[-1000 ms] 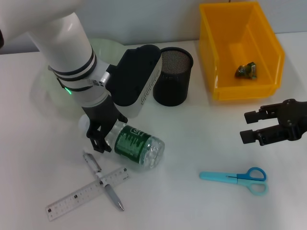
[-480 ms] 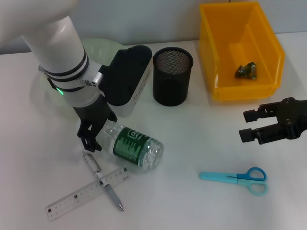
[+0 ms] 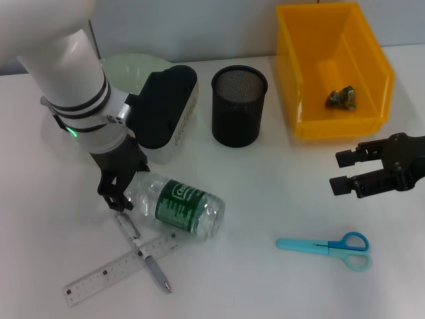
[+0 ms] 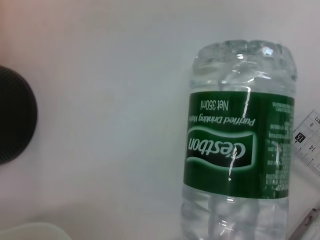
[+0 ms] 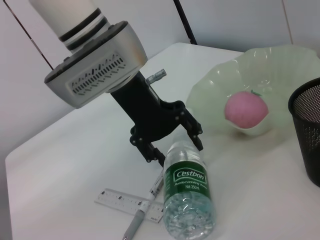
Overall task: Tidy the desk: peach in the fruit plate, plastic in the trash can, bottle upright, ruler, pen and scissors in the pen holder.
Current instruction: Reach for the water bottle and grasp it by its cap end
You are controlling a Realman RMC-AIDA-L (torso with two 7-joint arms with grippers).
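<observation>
white desk [image 3: 279, 199], pale wall — bottle [image 3: 176, 205] lying

The bottle [image 3: 176, 205] lay on its side with the ruler [image 3: 119, 268] and pen [image 3: 141, 249] crowding just beside it. The holder [image 3: 239, 114] stood behind, apart. Bare table [image 3: 279, 193] ran open between bottle and scissors [image 3: 325, 245].

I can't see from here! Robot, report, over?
Left gripper open around lying water bottle's neck. Right gripper open, idle. Pen and ruler beside bottle.
</observation>
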